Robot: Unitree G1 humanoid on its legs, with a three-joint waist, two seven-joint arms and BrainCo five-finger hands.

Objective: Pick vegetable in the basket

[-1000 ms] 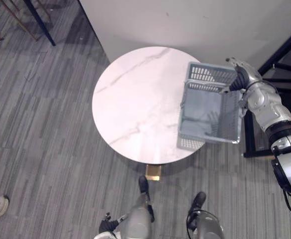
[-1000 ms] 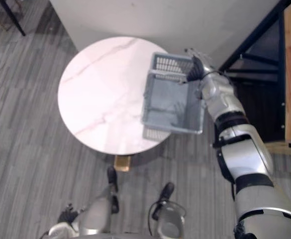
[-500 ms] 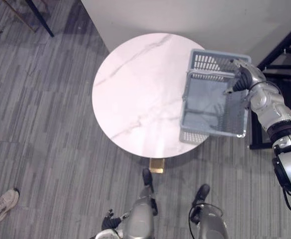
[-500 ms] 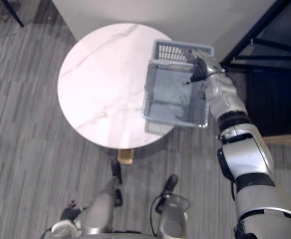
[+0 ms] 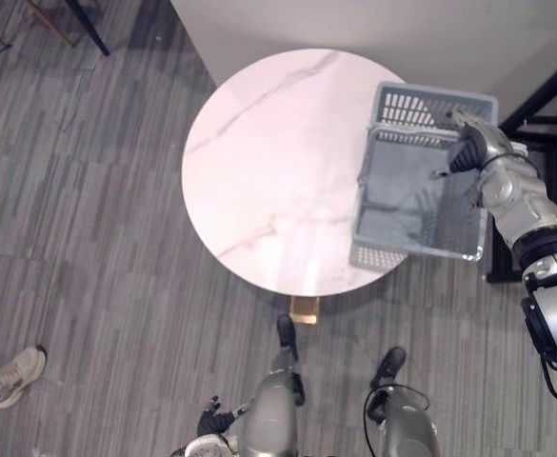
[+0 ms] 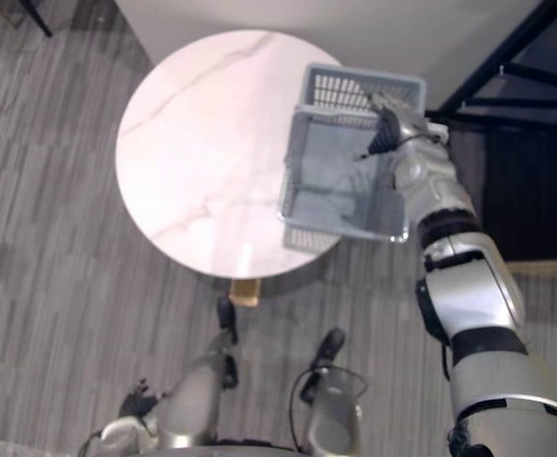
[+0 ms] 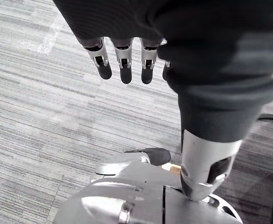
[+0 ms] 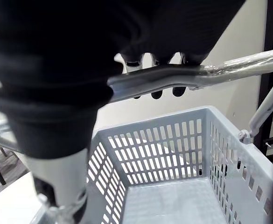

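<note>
One grey basket (image 5: 407, 195) over table (image 5: 268, 162) edge — right hand (image 5: 467, 148) open at its handle (image 8: 220, 70), left hand (image 7: 122, 58) uncurled.

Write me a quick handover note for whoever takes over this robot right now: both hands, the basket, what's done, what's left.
Hands: the right hand is open at the handle of the grey basket, fingers not closed round it. The left hand hangs open and idle, high above the floor.
Things: the basket is at the right edge of the round white table, partly past it; its floor looks bare.
Done: right hand brought to the basket's handle.
Left: pick a vegetable and get it into the basket.
</note>
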